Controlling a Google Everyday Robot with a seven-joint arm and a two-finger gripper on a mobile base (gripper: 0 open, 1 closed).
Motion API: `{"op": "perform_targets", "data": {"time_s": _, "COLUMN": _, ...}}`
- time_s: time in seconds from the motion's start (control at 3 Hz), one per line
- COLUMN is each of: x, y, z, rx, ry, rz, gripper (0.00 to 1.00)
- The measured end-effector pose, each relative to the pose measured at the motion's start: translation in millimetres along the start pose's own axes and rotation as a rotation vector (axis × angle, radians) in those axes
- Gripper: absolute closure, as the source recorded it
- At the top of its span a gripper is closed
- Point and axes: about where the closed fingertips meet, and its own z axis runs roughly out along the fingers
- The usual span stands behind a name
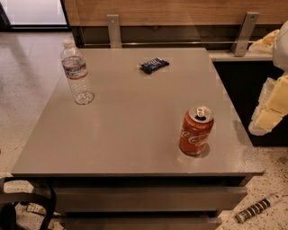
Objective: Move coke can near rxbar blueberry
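A clear plastic water bottle (77, 74) stands upright near the far left corner of a grey square table (130, 134), white cap on and label around its upper half. Farther right, close to the table's back edge, the rxbar blueberry (154, 64) lies flat in its dark navy wrapper, turned at a slight angle. The coke can (196, 131) stands upright towards the front right corner, silver top and pull tab showing, well apart from both the bar and the bottle. At the frame's right edge, off the side of the table and level with the can, the robot's cream-coloured gripper (270, 110) hangs partly out of view. It touches nothing on the table and carries nothing that can be seen, and whether it is spread or closed cannot be told. Behind the table runs a wood-panelled wall (180, 11) with two metal brackets (113, 30). On the speckled floor at the lower right lies a black-and-white striped object (258, 208).
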Motion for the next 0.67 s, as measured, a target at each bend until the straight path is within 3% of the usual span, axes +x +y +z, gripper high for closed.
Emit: {"op": "perform_targets", "data": {"time_s": 0.67, "x": 17, "y": 16, "z": 15, "rx": -0.012, "ry": -0.315, "rz": 0.069, "gripper": 0.00}}
